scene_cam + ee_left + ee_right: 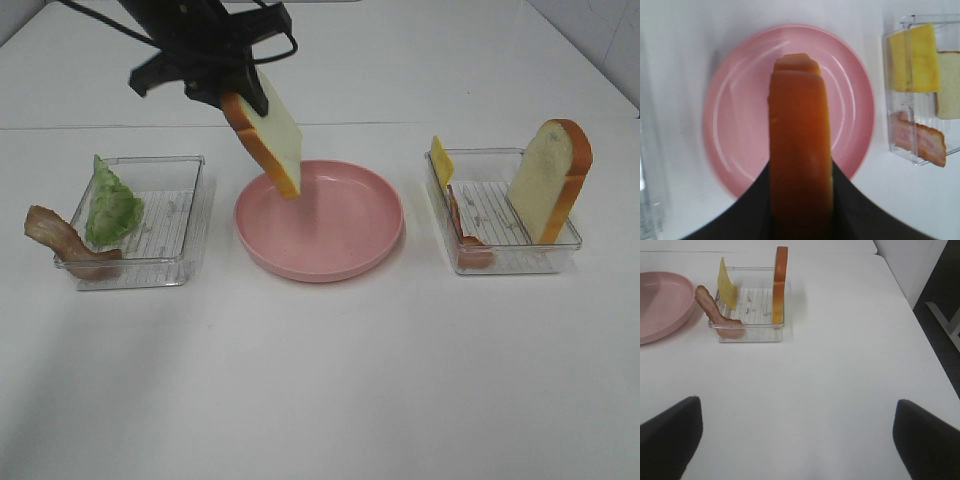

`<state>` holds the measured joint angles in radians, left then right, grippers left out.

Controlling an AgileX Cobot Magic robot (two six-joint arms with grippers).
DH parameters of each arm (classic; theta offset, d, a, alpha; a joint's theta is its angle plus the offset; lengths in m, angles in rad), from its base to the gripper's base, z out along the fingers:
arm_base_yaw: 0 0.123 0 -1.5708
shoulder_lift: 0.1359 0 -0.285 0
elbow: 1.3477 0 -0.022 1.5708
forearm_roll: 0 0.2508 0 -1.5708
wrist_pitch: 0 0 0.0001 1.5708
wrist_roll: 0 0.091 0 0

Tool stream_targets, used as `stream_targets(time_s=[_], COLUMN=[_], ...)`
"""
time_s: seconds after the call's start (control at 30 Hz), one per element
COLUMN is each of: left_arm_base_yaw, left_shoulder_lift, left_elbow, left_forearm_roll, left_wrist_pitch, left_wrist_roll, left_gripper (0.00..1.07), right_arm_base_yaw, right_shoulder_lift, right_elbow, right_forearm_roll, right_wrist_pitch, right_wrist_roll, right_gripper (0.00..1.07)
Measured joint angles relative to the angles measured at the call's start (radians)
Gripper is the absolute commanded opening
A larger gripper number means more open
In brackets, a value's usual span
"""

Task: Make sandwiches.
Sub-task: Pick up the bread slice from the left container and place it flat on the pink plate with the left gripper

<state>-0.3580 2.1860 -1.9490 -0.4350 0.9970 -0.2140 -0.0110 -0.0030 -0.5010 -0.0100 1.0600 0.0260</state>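
Note:
My left gripper (235, 95) is shut on a white bread slice with an orange-brown crust (268, 135) and holds it tilted in the air above the far left part of the pink plate (340, 255). In the left wrist view the slice's crust (800, 150) hangs over the plate (740, 115). A green lettuce leaf (110, 200) and a brown bacon strip (65, 240) are in the left clear tray (180, 262). The right clear tray (520, 262) holds a yellow cheese square (441, 160), a bacon strip (465, 235) and an upright bread slice (550, 180). My right gripper (797, 440) is open and empty, over bare table near that tray (750, 335).
The pink plate holds nothing. The white table's right edge (912, 305) is near the right tray, with dark floor beyond. The left arm's black cables (200, 30) hang over the far middle of the table.

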Motion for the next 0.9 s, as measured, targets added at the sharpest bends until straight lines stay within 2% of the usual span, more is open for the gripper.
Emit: stream_targets(time_s=[0.07,0.1,0.37,0.9], left_arm_base_yaw=[0.000,-0.005,-0.046,-0.069], left_shoulder_lift=[0.017,0.052,0.121,0.207], left_elbow=[0.001,0.004,0.005,0.005], left_forearm_roll=[-0.028,-0.073,-0.131,-0.211], left_wrist_pitch=[-0.011,-0.038,-0.144,-0.214], left_wrist_roll=[0.014,0.030,0.058,0.061], left_gripper=[0.07,0.07,0.07,0.08], right_arm_base_yaw=[0.000,0.000,0.000,0.000], right_shoulder_lift=[0.000,0.000,0.000,0.000], right_elbow=[0.000,0.000,0.000,0.000], right_forearm_roll=[0.000,0.000,0.000,0.000], right_wrist_pitch=[0.000,0.000,0.000,0.000], right_wrist_roll=[0.000,0.000,0.000,0.000], right_gripper=[0.97,0.97,0.97,0.97])
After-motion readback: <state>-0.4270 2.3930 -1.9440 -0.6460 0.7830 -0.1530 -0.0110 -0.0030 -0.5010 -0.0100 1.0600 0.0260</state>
